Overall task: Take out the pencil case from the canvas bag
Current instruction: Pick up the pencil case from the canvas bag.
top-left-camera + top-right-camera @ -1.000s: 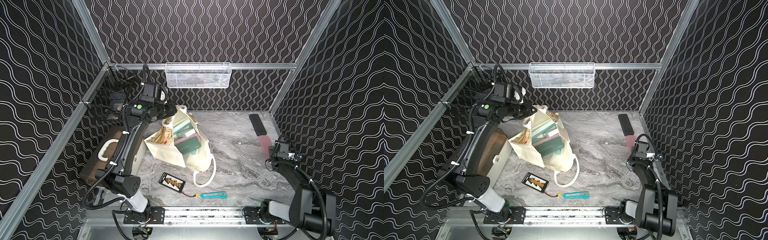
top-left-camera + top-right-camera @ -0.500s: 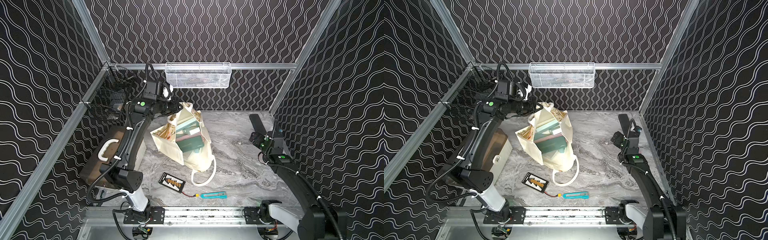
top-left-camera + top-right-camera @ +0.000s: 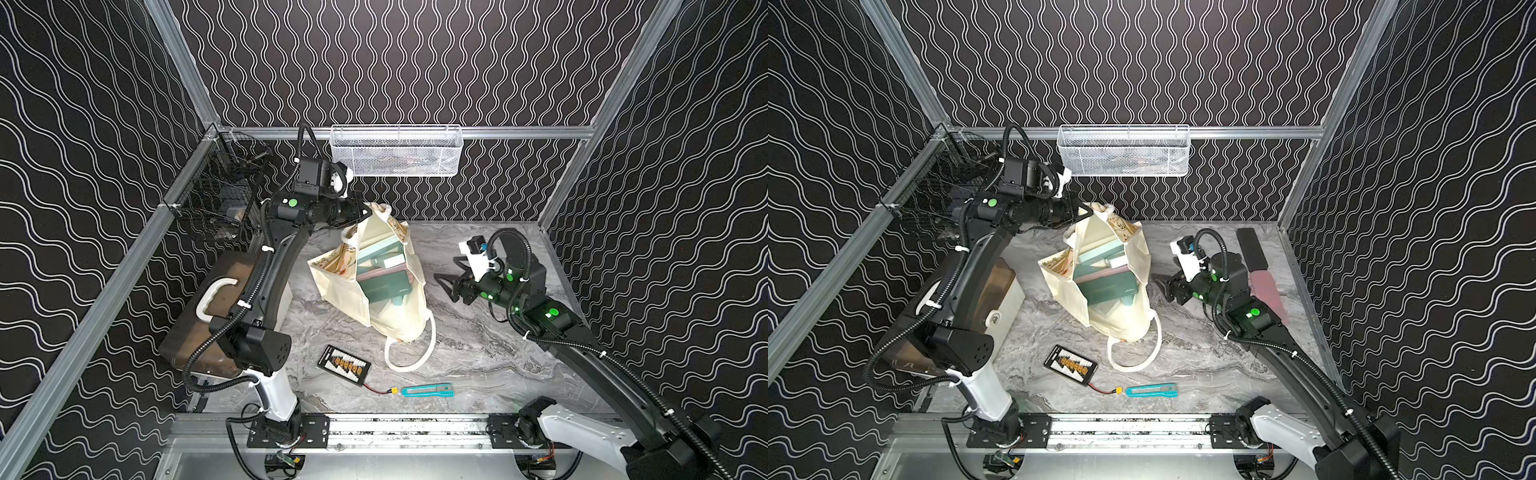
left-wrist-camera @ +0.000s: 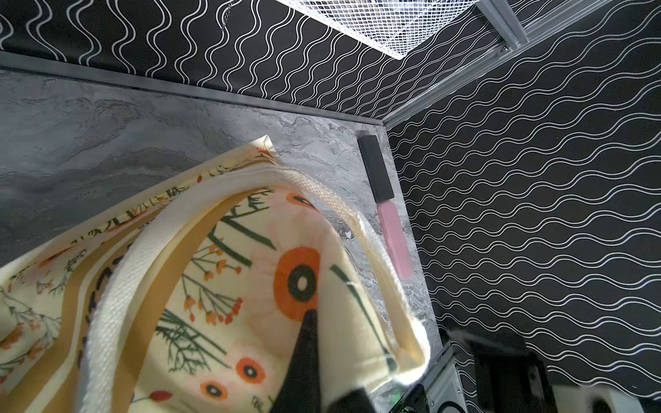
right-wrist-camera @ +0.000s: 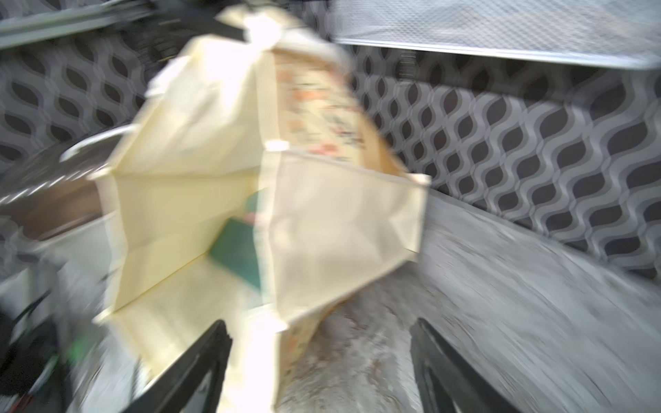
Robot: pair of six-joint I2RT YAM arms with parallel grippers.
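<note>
Your left gripper (image 3: 365, 212) is raised, elbow bent, pinching the top of the limp cream canvas bag (image 3: 399, 320); right gripper (image 3: 446, 286) is raised beside it, jaws apart.

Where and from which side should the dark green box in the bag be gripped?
The dark green box lies topmost and slanted, so probably pinch its exposed edge from above, through the bag mouth, on the side of the right gripper; the left gripper holds it open.
</note>
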